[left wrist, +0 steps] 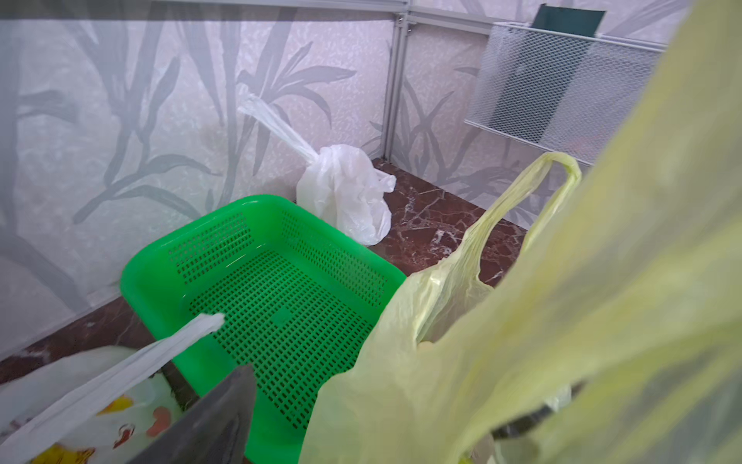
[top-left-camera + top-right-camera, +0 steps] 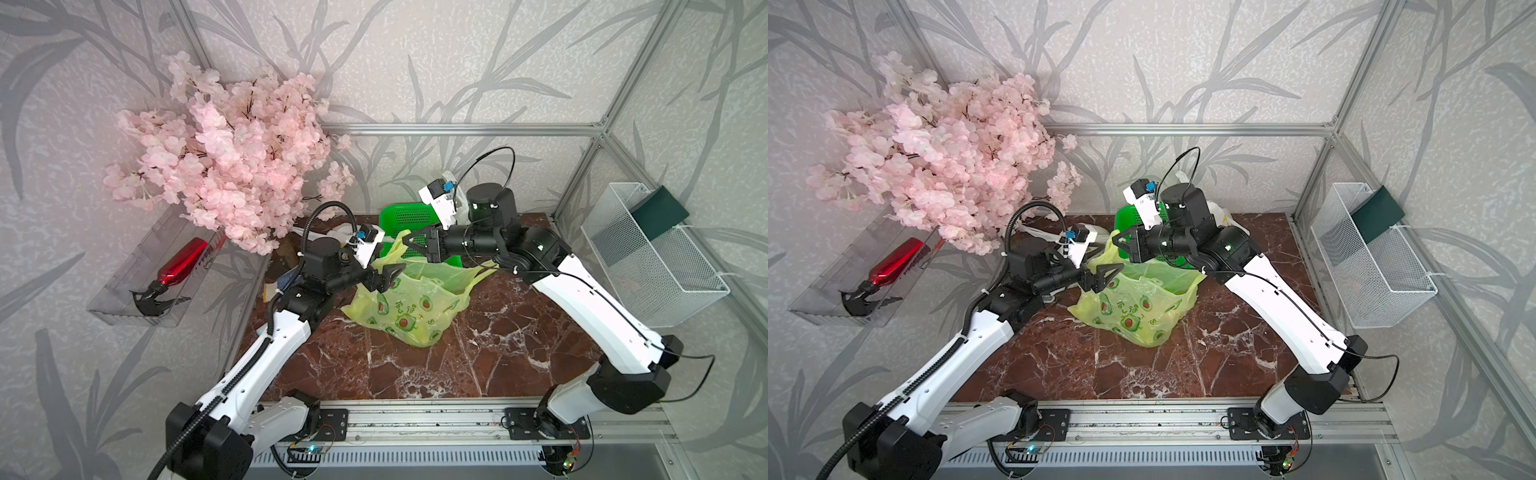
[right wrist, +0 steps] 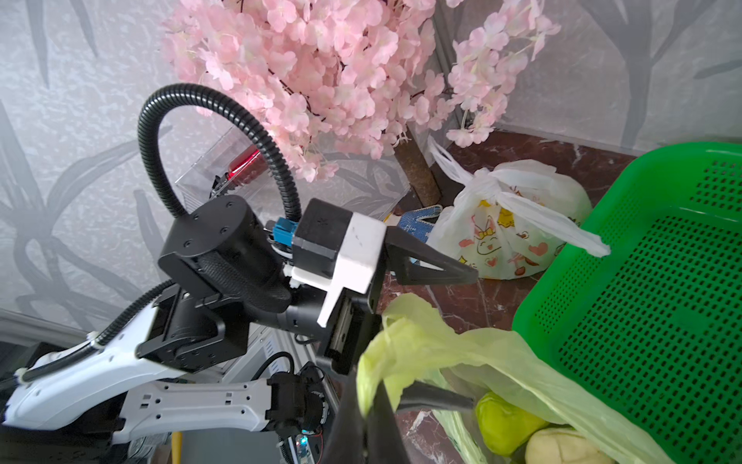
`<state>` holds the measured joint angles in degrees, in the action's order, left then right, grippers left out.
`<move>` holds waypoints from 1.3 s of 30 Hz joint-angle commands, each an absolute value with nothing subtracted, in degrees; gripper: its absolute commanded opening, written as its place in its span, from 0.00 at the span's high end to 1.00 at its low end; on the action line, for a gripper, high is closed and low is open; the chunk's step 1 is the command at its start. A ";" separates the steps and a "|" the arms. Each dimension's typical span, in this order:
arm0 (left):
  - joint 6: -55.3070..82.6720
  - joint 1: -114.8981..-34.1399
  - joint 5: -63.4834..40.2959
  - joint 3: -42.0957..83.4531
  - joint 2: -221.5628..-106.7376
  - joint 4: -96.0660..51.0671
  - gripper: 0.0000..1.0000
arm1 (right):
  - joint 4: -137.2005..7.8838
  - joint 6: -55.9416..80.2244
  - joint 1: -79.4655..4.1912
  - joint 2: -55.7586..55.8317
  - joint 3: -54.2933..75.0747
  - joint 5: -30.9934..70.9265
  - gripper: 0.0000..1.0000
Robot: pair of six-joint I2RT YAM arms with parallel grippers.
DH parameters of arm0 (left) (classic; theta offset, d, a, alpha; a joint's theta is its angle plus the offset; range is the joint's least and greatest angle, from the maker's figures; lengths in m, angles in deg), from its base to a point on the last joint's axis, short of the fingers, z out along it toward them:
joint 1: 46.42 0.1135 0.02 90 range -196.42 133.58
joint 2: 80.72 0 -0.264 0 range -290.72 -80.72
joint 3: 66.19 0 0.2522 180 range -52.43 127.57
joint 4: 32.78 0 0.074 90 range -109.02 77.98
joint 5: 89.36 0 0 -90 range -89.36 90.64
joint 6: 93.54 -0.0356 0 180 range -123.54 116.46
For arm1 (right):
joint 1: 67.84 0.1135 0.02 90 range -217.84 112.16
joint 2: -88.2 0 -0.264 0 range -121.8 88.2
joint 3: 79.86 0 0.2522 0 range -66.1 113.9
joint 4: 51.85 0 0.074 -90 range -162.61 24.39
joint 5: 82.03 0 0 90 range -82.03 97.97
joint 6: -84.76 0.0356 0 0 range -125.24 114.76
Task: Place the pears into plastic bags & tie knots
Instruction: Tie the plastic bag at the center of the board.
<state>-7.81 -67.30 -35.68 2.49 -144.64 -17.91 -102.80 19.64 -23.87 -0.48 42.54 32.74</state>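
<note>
Marble tabletop [image 2: 374, 365] (red-brown) holds a yellow bag [image 2: 411, 307], leafy wallpaper [image 2: 415, 62] around.

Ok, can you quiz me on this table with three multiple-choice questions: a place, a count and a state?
1. Where does the green basket stand? A) beyond the yellow-green bag, toward the back wall B) in the wall shelf C) on the front rail
2. How many white bags are on the table? A) one B) two C) four
3. The yellow-green bag is: A) knotted shut B) open, with pears inside C) flat and empty
Answers: 1 A, both top views show it past the bag; 2 B, one by the back wall, a cartoon-print one by the blossom tree; 3 B, the right wrist view shows pears in its open mouth.
</note>
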 commanded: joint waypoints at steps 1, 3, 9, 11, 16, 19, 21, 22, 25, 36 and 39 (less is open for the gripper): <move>-10.77 -67.07 -45.58 4.67 -145.59 -24.62 0.11 | -101.25 21.12 -25.09 -0.96 43.37 38.96 1.00; -10.42 -67.07 -47.85 5.56 -146.73 -25.28 0.12 | -99.81 22.05 -25.92 -0.92 42.72 40.90 1.00; -7.48 -67.07 -53.75 8.43 -151.09 -27.30 0.33 | -93.90 25.98 -28.60 -0.66 39.37 45.48 1.00; -6.25 -67.07 -55.41 9.34 -153.10 -26.64 0.54 | -92.42 26.86 -29.78 -0.44 38.05 45.97 1.00; -6.16 -67.05 -47.65 10.30 -153.64 -21.06 1.00 | -91.08 25.95 -35.24 3.63 31.06 44.23 0.60; -6.15 -66.99 -34.30 9.90 -152.20 -16.40 1.00 | -89.98 23.32 -39.54 9.95 23.47 39.33 0.40; -4.23 -66.85 -23.43 10.17 -151.86 -13.68 1.00 | -91.62 20.00 -42.43 13.10 19.29 36.47 0.33; -3.28 -66.66 -19.60 11.21 -152.23 -11.56 1.00 | -93.12 18.64 -43.88 14.14 18.08 35.35 0.32; -0.58 -65.74 -12.45 15.90 -154.84 -2.53 1.00 | -91.90 17.45 -49.04 19.56 11.44 34.88 0.28; 2.41 -65.11 -11.39 19.73 -157.37 4.80 1.00 | -70.98 17.00 -53.11 33.72 -16.96 35.74 0.07; 2.91 -65.05 -12.44 19.78 -157.05 5.04 1.00 | -64.08 13.55 -47.23 34.85 -22.56 28.95 0.04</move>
